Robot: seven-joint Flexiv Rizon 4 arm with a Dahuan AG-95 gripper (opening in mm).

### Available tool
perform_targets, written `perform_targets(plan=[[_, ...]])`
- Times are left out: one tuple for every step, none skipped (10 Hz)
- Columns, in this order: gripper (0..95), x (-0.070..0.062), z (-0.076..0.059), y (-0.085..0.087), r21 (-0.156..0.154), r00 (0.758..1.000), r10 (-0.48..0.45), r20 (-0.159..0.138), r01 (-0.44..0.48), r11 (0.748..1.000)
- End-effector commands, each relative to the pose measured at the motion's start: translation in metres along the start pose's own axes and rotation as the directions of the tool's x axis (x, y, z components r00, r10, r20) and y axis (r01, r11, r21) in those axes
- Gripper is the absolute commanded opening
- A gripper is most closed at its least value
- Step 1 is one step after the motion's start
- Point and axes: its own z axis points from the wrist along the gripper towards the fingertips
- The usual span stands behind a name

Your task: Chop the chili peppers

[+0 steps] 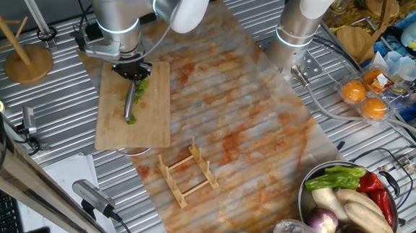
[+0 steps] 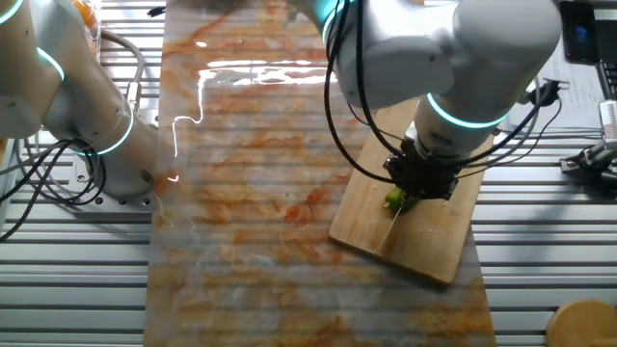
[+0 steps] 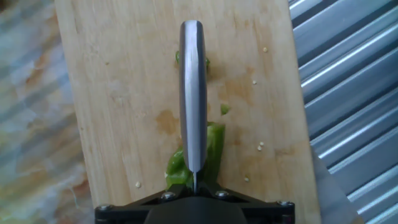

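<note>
Nearest you, a steel bowl [image 1: 305,203] held long green peppers [image 1: 332,178], a red pepper, pale roots and purple onions. Farther off, your gripper [image 1: 132,73] was clamped on a knife [image 3: 193,99], its smooth grey metal handle sticking out over the bamboo cutting board [image 1: 154,109]. The glossy green chili peppers [image 3: 213,146] lay cut under and beside the knife, scattered seeds around them. You had no readable writing in view.
</note>
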Motion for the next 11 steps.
perform_targets(plan=[[0.0, -0.007, 0.005, -0.003, 0.006, 1.000, -0.002, -0.004, 0.002, 1.000], [0.0, -0.009, 0.004, -0.006, 0.001, 1.000, -0.003, -0.004, 0.003, 1.000], [0.0, -0.011, 0.004, -0.007, -0.008, 1.000, 0.000, -0.001, 0.000, 1.000], [0.0, -0.013, 0.003, -0.006, -0.011, 1.000, 0.003, -0.001, -0.003, 1.000], [0.0, -0.016, 0.003, -0.007, -0.010, 1.000, 0.010, 0.016, -0.010, 1.000], [0.0, -0.025, 0.004, -0.008, -0.016, 0.999, 0.028, 0.029, -0.028, 0.999], [0.0, -0.034, 0.004, -0.009, -0.006, 0.999, 0.042, 0.023, -0.041, 0.999], [0.0, -0.039, 0.002, -0.011, -0.008, 0.999, 0.048, 0.022, -0.048, 0.999], [0.0, -0.044, 0.002, -0.014, -0.010, 0.998, 0.052, 0.042, -0.052, 0.999], [0.0, -0.049, 0.001, -0.015, -0.024, 0.997, 0.064, 0.041, -0.063, 0.998], [0.0, -0.052, -0.002, -0.017, -0.016, 0.997, 0.058, 0.044, -0.057, 0.998]])
